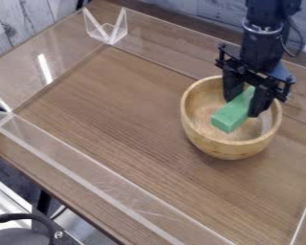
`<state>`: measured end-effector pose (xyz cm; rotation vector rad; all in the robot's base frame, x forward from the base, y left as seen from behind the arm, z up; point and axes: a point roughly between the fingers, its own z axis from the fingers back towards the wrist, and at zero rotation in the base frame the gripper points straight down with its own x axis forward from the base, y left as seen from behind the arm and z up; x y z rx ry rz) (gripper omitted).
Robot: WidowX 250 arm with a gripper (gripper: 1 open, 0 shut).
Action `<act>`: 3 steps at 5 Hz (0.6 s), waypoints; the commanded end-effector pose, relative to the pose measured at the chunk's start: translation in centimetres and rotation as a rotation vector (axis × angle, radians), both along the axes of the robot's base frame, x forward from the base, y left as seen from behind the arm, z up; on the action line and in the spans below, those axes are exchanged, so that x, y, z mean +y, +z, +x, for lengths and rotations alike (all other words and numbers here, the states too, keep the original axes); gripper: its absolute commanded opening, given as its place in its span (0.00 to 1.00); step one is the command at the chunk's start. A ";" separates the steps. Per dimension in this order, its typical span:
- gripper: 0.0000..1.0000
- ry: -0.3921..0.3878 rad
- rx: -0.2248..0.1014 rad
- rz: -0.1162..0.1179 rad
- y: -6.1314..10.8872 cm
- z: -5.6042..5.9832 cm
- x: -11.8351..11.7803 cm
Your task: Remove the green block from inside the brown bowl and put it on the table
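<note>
While claw-held (254, 96), green block (233, 115) above brown bowl (207, 141)

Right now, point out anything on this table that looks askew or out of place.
Only the green block stands out: it hangs tilted in the end effector, one end up between the fingers, its lower end over the inside of the bowl. Nothing looks spilled or damaged.

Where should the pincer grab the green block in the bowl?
From above, across the green block's two long narrow sides near its upper end. It is a flat bar tilted over the brown bowl, whose thick rim blocks any sideways approach. The pincer already points straight down and appears closed on the block that way.
</note>
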<state>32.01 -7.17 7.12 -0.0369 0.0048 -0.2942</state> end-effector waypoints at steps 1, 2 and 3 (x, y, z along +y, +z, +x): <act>0.00 -0.019 -0.055 -0.018 0.8 1.1 -0.6; 0.00 -0.022 -0.052 -0.019 0.5 1.1 -0.6; 0.00 -0.023 -0.053 -0.022 0.4 1.1 -0.6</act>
